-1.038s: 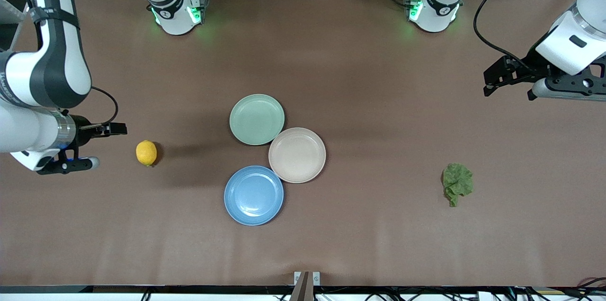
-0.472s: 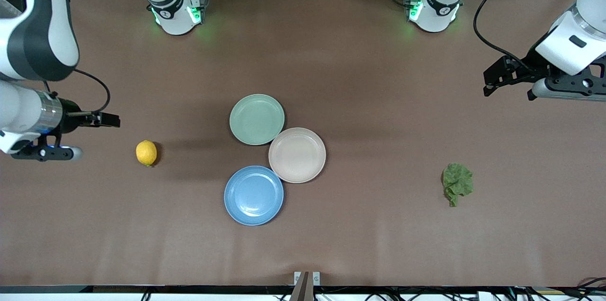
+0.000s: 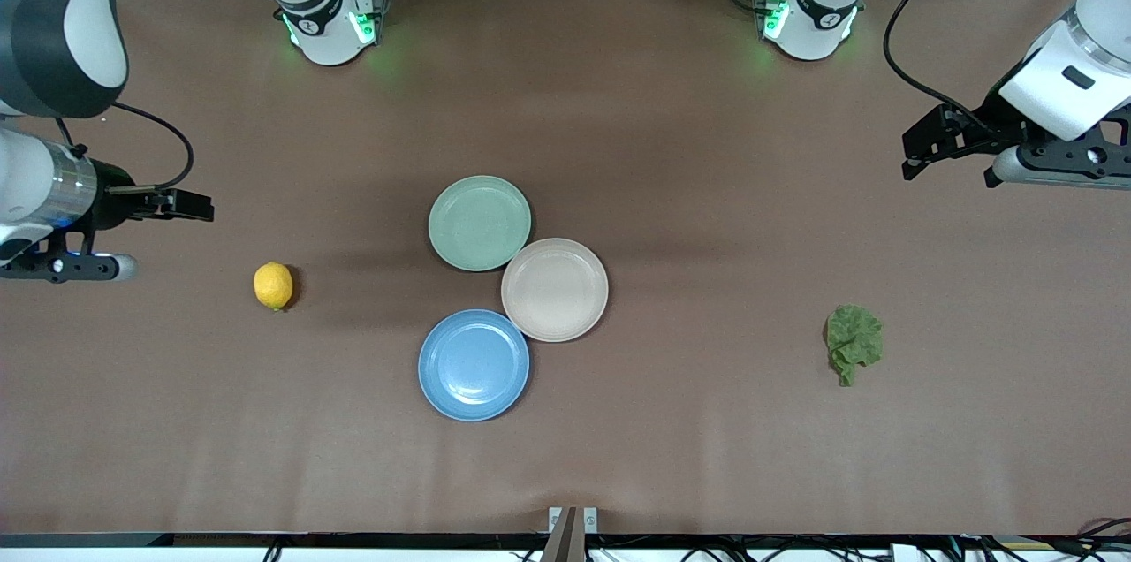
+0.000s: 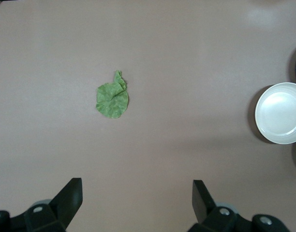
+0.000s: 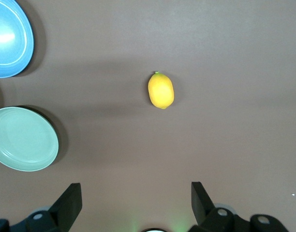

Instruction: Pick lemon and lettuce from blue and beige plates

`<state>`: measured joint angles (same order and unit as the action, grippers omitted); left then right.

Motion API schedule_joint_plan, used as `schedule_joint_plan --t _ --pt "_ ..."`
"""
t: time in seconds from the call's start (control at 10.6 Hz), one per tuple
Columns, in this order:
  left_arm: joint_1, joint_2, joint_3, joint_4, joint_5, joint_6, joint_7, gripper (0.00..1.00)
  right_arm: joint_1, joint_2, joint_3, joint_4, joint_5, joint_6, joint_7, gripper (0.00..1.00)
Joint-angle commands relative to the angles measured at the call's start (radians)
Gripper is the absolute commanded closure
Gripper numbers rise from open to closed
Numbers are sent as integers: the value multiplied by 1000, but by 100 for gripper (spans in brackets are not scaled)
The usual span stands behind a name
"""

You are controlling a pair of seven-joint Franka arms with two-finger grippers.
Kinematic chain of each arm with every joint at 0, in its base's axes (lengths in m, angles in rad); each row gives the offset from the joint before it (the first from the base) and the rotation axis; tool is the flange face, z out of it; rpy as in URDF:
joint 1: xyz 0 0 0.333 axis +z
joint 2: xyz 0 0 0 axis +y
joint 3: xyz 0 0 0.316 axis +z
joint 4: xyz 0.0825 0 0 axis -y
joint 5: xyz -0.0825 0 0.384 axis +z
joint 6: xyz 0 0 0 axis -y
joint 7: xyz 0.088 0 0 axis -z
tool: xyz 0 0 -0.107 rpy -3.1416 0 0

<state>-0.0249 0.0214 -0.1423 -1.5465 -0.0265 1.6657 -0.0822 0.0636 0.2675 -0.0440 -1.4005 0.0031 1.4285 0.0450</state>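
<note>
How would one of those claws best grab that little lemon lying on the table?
Probably across the lemon's narrow middle, coming straight down from above. It lies on its side on the bare table, apart from the plates, with its pointed tip at one end, so the fingers would close on the two long flanks. The open right gripper is nearest.

A: The table point(image 3: 707, 147) looks covered in matt brown paper or cloth, faintly creased.

B: The blue plate point(image 3: 474, 365), beige plate point(image 3: 555, 289) and mint-green plate point(image 3: 480, 223) look like smooth plastic with a soft sheen.

A: The lemon point(image 3: 273, 285) has a waxy skin; the lettuce point(image 3: 854, 342) is wrinkled and dull.
</note>
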Motion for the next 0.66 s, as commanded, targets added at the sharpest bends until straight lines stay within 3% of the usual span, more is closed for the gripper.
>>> schedule_joint_plan --t 0.0,0.57 --pt "2 3 0 17 -9 -20 4 0 -43 -30 -14 3 -5 -42 -56 0" --pt "3 3 0 17 -9 -20 4 0 -116 -76 -14 2 -3 -72 -117 0"
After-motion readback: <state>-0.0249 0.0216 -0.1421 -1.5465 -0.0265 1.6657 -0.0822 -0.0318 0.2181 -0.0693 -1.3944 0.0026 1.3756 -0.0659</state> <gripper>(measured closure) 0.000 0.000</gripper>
